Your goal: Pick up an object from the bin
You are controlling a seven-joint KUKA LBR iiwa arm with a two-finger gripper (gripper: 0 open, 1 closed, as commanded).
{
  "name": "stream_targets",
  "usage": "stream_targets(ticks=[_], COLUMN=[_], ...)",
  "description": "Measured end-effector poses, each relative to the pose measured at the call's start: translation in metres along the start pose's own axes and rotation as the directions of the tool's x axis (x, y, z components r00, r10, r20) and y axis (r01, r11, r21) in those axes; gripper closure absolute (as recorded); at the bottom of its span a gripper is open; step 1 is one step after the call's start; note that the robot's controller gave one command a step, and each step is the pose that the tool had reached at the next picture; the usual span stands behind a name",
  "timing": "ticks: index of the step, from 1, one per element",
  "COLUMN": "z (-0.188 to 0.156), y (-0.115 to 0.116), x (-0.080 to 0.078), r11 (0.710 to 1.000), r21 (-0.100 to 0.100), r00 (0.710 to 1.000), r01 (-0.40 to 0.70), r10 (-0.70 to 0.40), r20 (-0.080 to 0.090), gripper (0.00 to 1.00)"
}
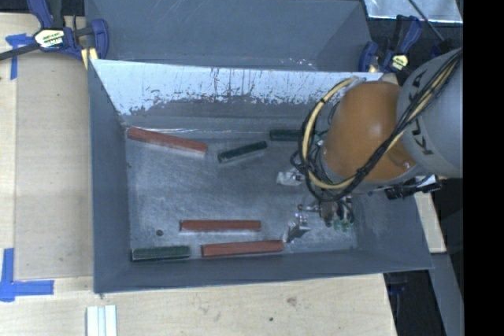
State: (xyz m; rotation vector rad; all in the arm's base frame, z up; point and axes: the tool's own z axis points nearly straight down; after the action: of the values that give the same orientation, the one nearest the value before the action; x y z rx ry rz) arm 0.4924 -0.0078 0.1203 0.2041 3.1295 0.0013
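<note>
My gripper (pixel 298 229) sits low on the right of the bin (pixel 109 193), at the right end of the front reddish-brown bar (pixel 240 249); I cannot tell how wide it is open. A second reddish bar (pixel 220 226) lies just behind it, and a dark green bar (pixel 161 253) lies left.

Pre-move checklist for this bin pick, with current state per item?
1. Gripper inside the bin, off its walls: ok.
2. Target at hand: the lowest red-brown stick ends right beside the gripper: ok.
3. Target apart from neighbours: the second red-brown stick lies parallel just above it and the dark green stick lies to its left, both apart from it: ok.
4. Gripper touching the target: cannot tell.
5. Room by the near wall: the target lies along the wall's foot, so it is probably tight: not ok.
</note>
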Motion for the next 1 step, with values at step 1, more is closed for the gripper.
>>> stream_targets(ticks=[1], z=[0.0173], y=[0.0158], x=[-0.0087], r11=[1.0], r21=[0.001], r00=[1.0], r01=[0.009], r10=[-0.009], r20=[-0.003], gripper=[0.0])
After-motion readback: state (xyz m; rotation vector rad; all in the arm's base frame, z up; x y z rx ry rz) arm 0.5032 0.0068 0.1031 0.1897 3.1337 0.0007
